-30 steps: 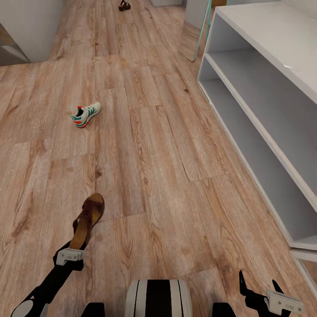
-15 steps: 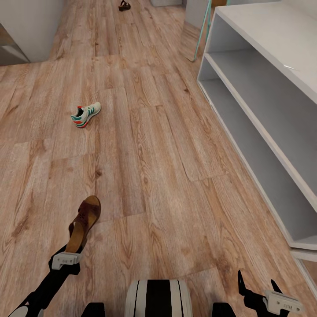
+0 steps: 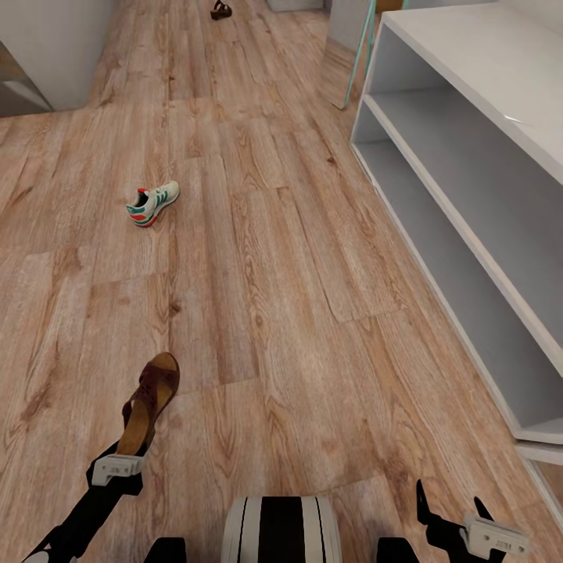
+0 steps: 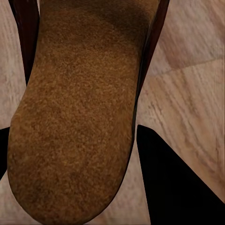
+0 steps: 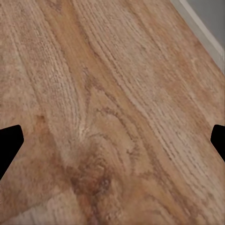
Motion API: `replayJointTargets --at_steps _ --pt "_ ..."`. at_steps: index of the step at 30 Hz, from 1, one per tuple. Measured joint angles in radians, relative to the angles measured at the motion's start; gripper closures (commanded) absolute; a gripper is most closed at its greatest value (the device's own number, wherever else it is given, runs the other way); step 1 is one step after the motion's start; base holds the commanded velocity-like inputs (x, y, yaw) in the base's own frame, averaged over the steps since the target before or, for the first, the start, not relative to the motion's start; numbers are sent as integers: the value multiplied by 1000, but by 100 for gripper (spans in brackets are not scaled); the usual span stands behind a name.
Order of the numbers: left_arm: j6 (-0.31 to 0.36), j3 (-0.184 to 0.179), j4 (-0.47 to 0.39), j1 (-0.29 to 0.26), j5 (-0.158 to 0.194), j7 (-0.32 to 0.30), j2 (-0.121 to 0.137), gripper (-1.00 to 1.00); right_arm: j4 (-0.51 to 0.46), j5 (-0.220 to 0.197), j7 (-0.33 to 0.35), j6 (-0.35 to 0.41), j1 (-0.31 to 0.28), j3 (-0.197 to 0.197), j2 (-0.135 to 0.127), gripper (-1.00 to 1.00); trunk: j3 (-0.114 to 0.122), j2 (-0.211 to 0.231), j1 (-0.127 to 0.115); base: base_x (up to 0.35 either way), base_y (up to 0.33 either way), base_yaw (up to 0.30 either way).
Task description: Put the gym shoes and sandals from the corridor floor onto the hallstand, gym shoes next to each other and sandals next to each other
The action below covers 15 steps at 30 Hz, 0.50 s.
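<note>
Head looks down corridor floor (image 3: 297, 258); wrists close above it.

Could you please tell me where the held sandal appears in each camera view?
Head view: the sandal sits lower left, in the left gripper.
Left wrist view: its tan footbed fills most of the frame.
Right wrist view: not in it.
Shared landmark: the floor.
</note>
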Motion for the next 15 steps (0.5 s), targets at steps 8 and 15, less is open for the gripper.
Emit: replayJointTargets --at_steps 8,15 --pt "-1 1 7 0 1 -1 -1 100 7 10 2 -1 0 -2 -5 -100 0 0 0 0 0 0" --pt "-21 0 8 1 1 1 -1 100 10 19 3 -2 0 -4 -9 -100 0 0 0 0 0 0"
